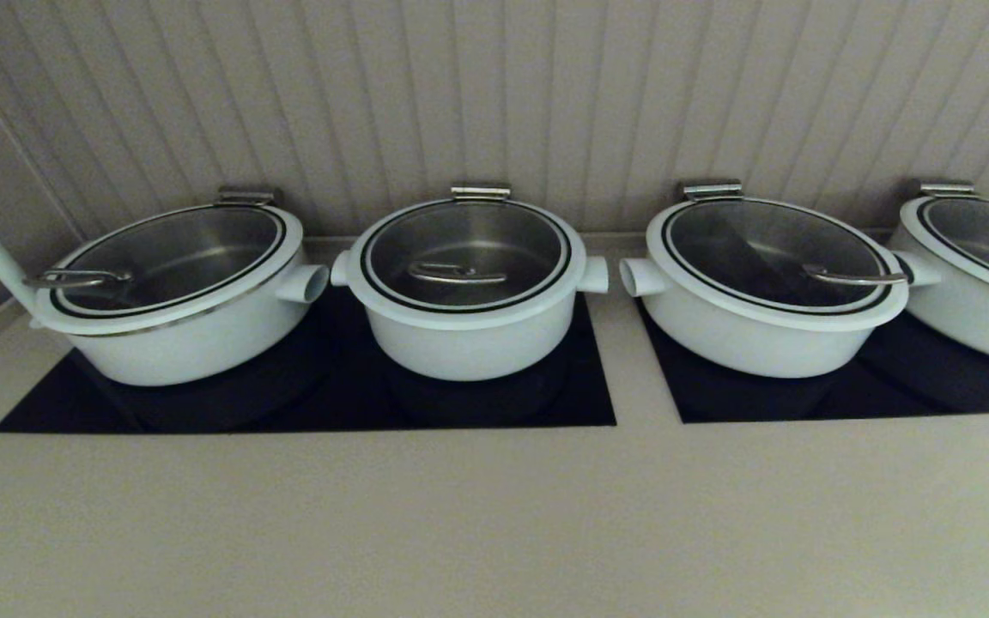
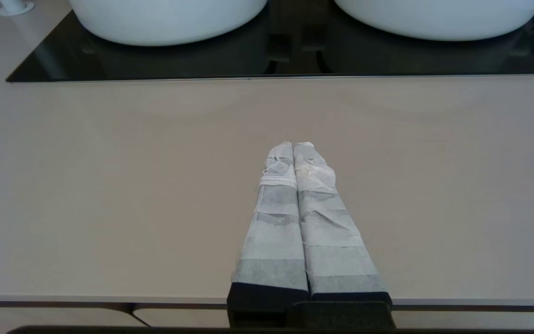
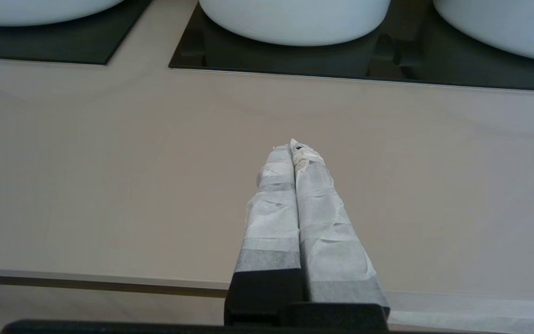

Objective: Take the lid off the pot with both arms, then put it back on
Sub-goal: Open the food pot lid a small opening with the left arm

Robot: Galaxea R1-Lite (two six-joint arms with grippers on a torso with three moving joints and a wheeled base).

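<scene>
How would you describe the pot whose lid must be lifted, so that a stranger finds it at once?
On the beige counter, look at the left black glass cooktop panel, which carries two white round pots. The right-hand one is the white round pot with steel interior, under its round glass lid with a curved steel bar handle. It is about the same width and depth as the white pots beside it.

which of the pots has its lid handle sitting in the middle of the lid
The pot second from the left: its lid handle is centred. The other pots' handles sit toward one side.
</scene>
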